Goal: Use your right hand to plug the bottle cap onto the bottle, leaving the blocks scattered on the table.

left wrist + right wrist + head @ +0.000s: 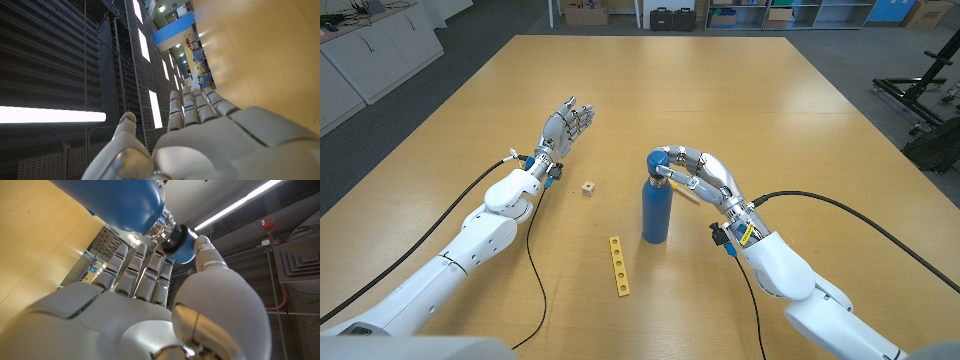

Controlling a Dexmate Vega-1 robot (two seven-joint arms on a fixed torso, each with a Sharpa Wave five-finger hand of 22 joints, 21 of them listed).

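Pinching the round blue bottle cap (657, 159) atop the upright blue metal bottle (655, 212), the right hand (705, 174) curls around it; left hand (566, 124) spread, holding nothing.

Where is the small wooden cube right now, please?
In the head view, the small wooden cube lies mid-table, between the left hand and the blue bottle.

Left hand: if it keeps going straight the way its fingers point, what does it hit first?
Nothing, as far as the head view shows. The left hand points up-table over bare table; the cube and bottle lie off that line. Depth is unclear.
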